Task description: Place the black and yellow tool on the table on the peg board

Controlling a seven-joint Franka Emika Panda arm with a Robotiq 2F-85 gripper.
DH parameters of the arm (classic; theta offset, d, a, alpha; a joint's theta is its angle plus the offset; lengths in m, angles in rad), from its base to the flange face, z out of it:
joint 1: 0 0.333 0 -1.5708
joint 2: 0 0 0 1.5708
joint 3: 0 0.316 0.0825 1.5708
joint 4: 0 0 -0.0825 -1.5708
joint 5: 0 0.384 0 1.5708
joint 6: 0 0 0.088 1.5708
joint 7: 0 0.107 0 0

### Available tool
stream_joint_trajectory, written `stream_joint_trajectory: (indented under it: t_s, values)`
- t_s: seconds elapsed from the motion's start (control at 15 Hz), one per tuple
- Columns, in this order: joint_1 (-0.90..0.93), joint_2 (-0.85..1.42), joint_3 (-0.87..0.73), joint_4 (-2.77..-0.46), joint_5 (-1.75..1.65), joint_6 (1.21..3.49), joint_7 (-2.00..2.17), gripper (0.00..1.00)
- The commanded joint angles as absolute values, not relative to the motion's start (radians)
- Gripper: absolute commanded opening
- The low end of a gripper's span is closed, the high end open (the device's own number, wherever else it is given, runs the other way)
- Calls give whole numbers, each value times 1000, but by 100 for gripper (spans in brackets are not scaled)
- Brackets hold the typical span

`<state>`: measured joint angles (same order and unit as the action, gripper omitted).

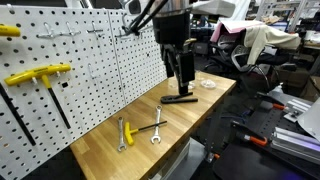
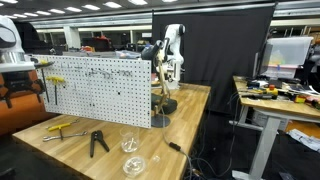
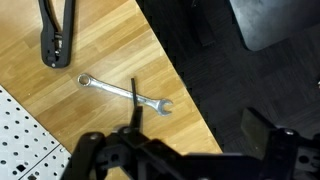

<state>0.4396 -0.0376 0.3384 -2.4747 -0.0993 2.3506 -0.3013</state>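
The black and yellow tool [image 1: 123,135] lay on the worktop [image 1: 105,158], its thin shaft crossing a silver wrench [image 3: 125,92]. The gripper [image 1: 181,78] hovered above the worktop near that wrench. Its jaws were fully open.

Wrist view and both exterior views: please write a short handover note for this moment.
Gripper: above the table, jaws fully open.
Black and yellow tool: in the wrist view only its black shaft shows, crossing a wrench; lying, not held.
Peg board: tool not on it.
Done: nothing visible.
Left: secure the tool, hang it on the board.
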Motion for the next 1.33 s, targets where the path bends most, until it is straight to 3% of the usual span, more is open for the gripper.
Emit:
stream_joint_trajectory:
  t_s: [0.0,0.6,1.27]
  values:
    - [423,15,356,-2454,-79,2444,-300,100]
    - [416,295,332,-2294,-233,2570,-276,100]
    - [405,277,353,-2323,-202,2573,-276,100]
